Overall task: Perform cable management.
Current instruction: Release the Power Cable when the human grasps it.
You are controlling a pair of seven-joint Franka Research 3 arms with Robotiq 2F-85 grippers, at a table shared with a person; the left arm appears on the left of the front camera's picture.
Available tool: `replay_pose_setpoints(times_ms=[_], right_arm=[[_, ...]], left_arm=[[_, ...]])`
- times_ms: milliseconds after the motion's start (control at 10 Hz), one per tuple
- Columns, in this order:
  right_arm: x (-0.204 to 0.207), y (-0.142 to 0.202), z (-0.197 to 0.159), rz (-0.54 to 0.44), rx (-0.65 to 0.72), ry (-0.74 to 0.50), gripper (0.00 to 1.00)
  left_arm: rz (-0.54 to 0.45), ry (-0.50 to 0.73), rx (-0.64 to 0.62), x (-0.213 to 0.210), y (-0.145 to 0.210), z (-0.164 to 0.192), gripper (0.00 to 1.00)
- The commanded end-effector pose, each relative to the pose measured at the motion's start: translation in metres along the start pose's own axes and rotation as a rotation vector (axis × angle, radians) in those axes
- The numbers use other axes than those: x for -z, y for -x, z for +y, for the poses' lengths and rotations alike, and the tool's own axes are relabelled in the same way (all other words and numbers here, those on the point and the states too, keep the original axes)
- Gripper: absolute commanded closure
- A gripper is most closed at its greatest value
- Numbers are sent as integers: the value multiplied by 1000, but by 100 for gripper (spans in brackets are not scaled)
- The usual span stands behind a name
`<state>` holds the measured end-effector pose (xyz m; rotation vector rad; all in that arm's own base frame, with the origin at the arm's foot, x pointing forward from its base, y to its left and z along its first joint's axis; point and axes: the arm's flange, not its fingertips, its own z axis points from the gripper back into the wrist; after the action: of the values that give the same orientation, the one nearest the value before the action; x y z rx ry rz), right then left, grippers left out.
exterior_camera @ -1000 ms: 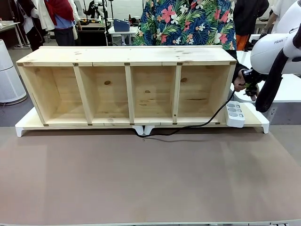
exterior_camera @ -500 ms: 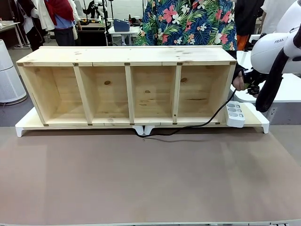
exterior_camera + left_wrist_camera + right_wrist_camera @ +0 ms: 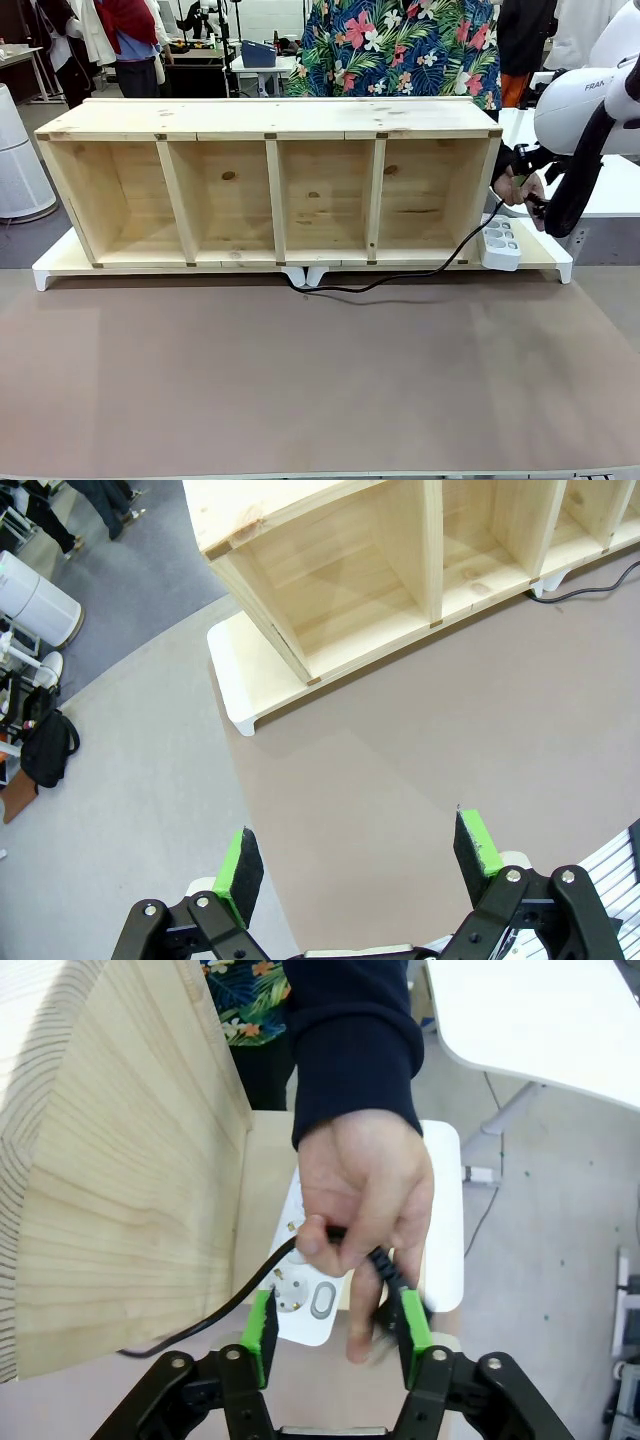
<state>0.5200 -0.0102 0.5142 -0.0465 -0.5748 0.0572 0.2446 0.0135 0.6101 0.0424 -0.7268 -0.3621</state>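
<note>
Glossy thin black cable [image 3: 240, 1295] in person's hand [image 3: 365, 1215], between green-padded right pincer [image 3: 335, 1332].

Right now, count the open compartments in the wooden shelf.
4, side by side along the wooden shelf: far left, centre-left, centre-right, far right. None look hidden.

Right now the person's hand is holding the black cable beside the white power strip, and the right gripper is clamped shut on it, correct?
Not quite. The person's hand does hold the cable beside the power strip, but the right gripper is open: in the right wrist view its green pads stand apart on either side of the fingers.
</note>
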Motion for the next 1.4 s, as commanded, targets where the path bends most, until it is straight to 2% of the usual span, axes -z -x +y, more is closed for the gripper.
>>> replay_pose_setpoints(times_ms=[0, 100, 200, 500, 600, 700, 1300], right_arm=[[-3, 2, -2, 11, -22, 3, 0], [-4, 2, -2, 11, -23, 4, 3], [-4, 1, -2, 13, -23, 6, 0], [-5, 1, -1, 17, -23, 9, 0], [-5, 2, 1, -21, -27, 33, 0], [-3, 0, 0, 4, -4, 0, 0], [-3, 0, 0, 4, -4, 0, 0]], left_arm=[[3, 0, -1, 0, 0, 0, 0], [3, 0, -1, 0, 0, 0, 0], [3, 0, -1, 0, 0, 0, 0], [3, 0, -1, 0, 0, 0, 0], [3, 0, -1, 0, 0, 0, 0], [3, 0, -1, 0, 0, 0, 0], [3, 0, -1, 0, 0, 0, 0]])
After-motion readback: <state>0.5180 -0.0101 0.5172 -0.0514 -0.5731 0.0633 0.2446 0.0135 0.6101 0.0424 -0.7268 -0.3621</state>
